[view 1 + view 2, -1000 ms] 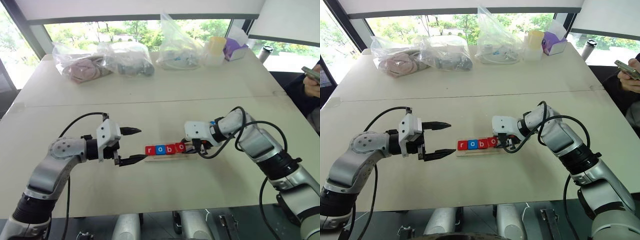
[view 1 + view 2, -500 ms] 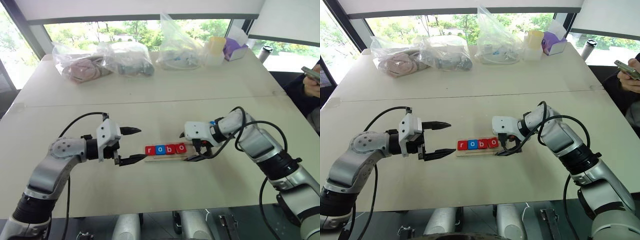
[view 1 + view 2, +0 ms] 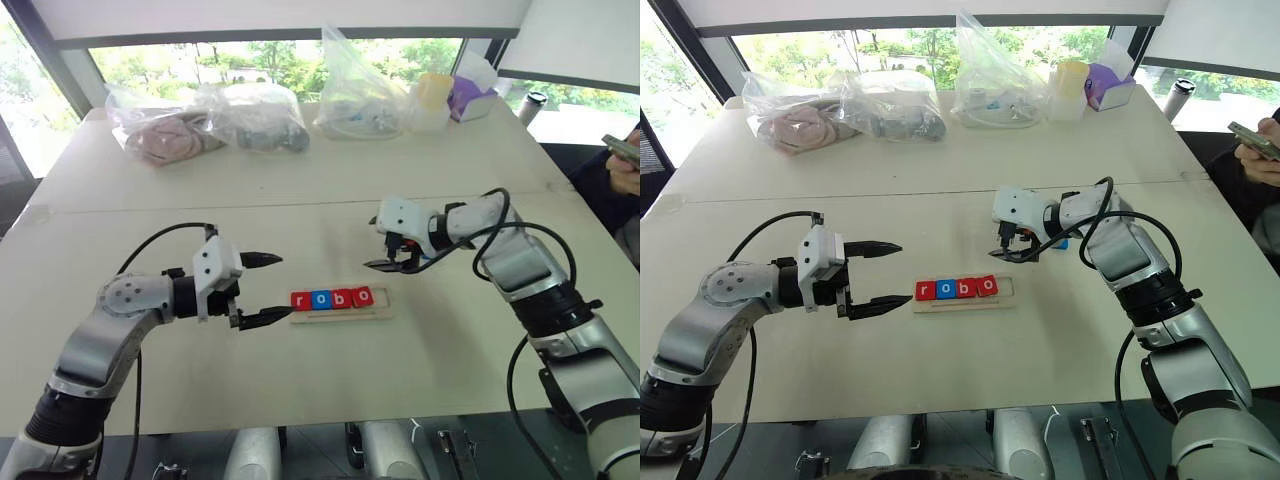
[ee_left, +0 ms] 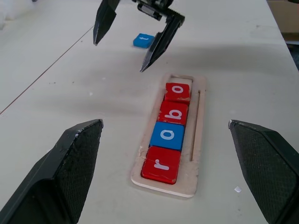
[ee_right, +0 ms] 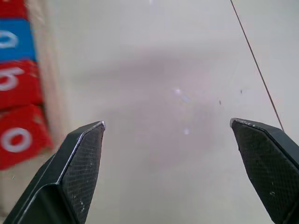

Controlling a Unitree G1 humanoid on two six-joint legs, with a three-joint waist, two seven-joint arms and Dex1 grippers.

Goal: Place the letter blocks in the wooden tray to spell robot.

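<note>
Letter blocks (image 3: 332,298): I see 4 seated in the wooden tray (image 3: 340,314) mid-table, reading r-o-b-o, last slot bare. Left gripper (image 3: 262,290) sits just beside the tray's left end, fingers spread, holding nothing. Right gripper (image 3: 392,253) hangs above the table behind the tray's right end, spread, holding nothing. Blue t block (image 4: 143,40) lies on the table beyond it.

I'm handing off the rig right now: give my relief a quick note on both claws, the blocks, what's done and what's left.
Left claw: open, empty, beside the wooden tray.
Right claw: open, empty, above the table behind the tray's free end.
Done: r, o, b, o blocks sit in the tray in order.
Left: the blue t block lies on the table beyond the tray; pick it and seat it in the last slot.
</note>
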